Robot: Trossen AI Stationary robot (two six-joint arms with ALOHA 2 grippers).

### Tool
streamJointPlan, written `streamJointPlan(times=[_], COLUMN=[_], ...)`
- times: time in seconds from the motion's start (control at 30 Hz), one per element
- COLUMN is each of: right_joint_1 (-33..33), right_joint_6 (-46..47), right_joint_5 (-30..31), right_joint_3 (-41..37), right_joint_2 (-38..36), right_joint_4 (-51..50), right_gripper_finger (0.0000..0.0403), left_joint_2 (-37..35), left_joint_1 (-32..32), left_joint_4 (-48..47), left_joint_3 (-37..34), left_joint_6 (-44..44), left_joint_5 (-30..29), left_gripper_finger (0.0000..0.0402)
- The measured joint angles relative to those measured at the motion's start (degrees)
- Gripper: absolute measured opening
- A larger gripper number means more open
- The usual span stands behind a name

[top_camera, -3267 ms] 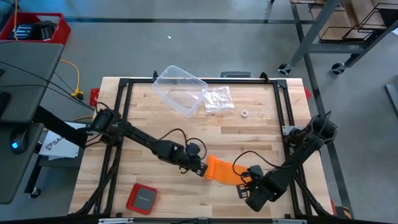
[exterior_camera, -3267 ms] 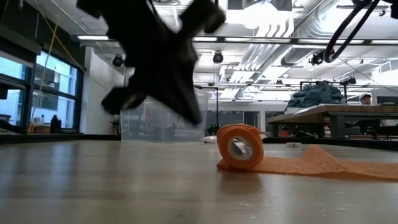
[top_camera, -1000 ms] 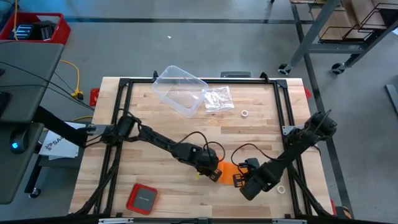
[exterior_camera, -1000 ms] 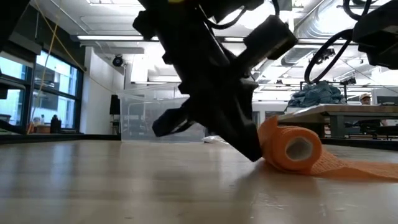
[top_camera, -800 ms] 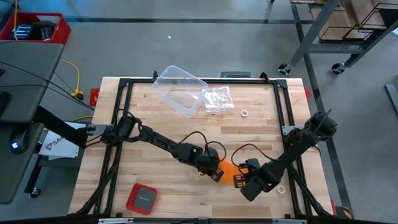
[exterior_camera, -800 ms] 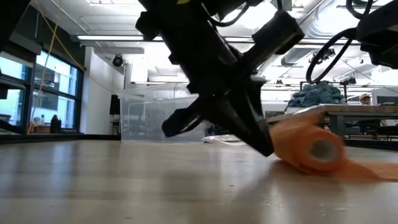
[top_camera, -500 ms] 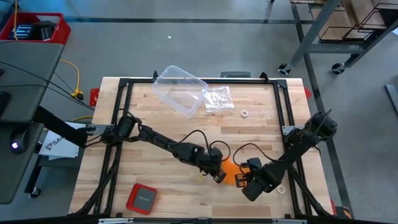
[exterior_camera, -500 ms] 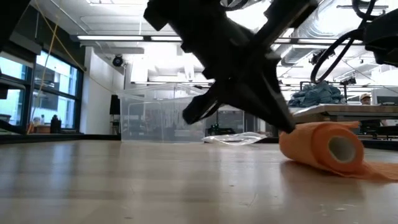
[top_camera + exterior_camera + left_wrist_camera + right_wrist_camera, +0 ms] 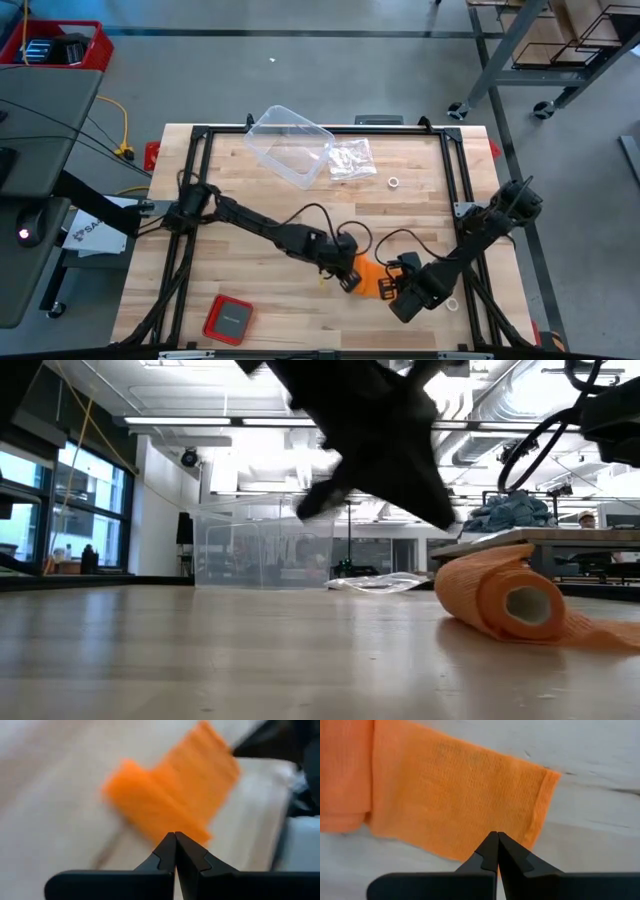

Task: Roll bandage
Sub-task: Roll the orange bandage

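Observation:
The orange bandage (image 9: 367,270) lies at the table's near middle. It is a roll (image 9: 505,600) lying on its side, with a flat tail (image 9: 455,805) running off toward the table's right. My left gripper (image 9: 175,842) is shut and hangs just above the roll on its left side (image 9: 440,500), touching nothing. My right gripper (image 9: 496,840) is shut, points down and stands on the tail right of the roll (image 9: 392,288). My right gripper presses its shut fingertips down on the flat tail close to one long edge (image 9: 485,832), a little way in from the tail's free end (image 9: 545,805). The fingers come from above, pointing down. The tail lies flat on the table under them.
A clear plastic box (image 9: 290,145), a crinkled clear bag (image 9: 352,160) and a small white ring (image 9: 394,183) lie at the far side. A red square case (image 9: 228,318) sits near the front left. Black frame rails (image 9: 200,200) border the tabletop.
My left gripper has pushed the roll a short way toward the table's right, then risen off it while rolling its wrist. The roll has turned over toward my right gripper and lies still on the table, its tail shorter.

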Motion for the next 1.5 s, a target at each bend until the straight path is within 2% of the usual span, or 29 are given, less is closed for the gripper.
streamJointPlan(times=[0.07, 0.17, 0.33, 0.5, 0.7, 0.9, 1.03, 1.17, 1.23, 1.37, 1.5], right_joint_1=[0.2, 0.4, 0.4, 0.4, 0.4, 1.1, 1.7, 2.1, 2.0, 2.0, 2.0], right_joint_6=[0.2, 0.2, 0.2, 0.4, 0.6, 0.5, 0.0, -0.6, -0.6, -0.6, -0.6], right_joint_5=[-0.4, -0.5, -0.5, -0.6, -0.6, 0.7, 2.3, 4.5, 4.6, 4.8, 5.1], right_joint_3=[0.0, 0.0, 0.0, 0.0, 0.0, 0.0, 0.0, 0.0, 0.0, 0.1, 0.1], right_joint_2=[0.0, 0.0, 0.0, 0.0, -0.5, -5.9, -11.3, -16.4, -18.3, -19.9, -19.4], right_joint_4=[0.0, 0.0, 0.0, 0.0, -0.3, -2.5, -8.2, -14.7, -17.1, -19.5, -19.3], right_gripper_finger=[0.0, 0.0, 0.0, 0.0, 0.0, 0.0, 0.0, 0.0, 0.0, 0.0, 0.0], left_joint_2=[-0.9, 0.6, 4.4, 5.7, 5.6, 5.6, 6.7, 7.3, 6.3, 1.9, -1.0], left_joint_1=[0.4, 2.3, 4.5, 4.9, 4.8, 3.5, 1.1, 0.0, 0.7, 2.6, 4.0], left_joint_4=[-5.0, -7.8, -3.4, -0.8, 3.3, 12.9, 17.1, 21.6, 19.0, 16.9, 15.7], left_joint_3=[0.1, 0.0, -0.1, -0.1, -0.1, 0.0, 0.0, 0.1, 0.0, 0.0, 0.2], left_joint_6=[-0.8, -1.2, -5.2, -7.9, -7.9, -9.4, -11.2, -9.9, -9.8, -5.2, -1.5], left_joint_5=[-4.0, -2.3, 2.5, 4.5, 3.3, 4.3, 4.7, 7.5, 8.6, 3.8, 2.7], left_gripper_finger=[0.0, 0.0, 0.0, 0.0, 0.0, 0.0, 0.0, 0.0, 0.0, 0.0, 0.0])
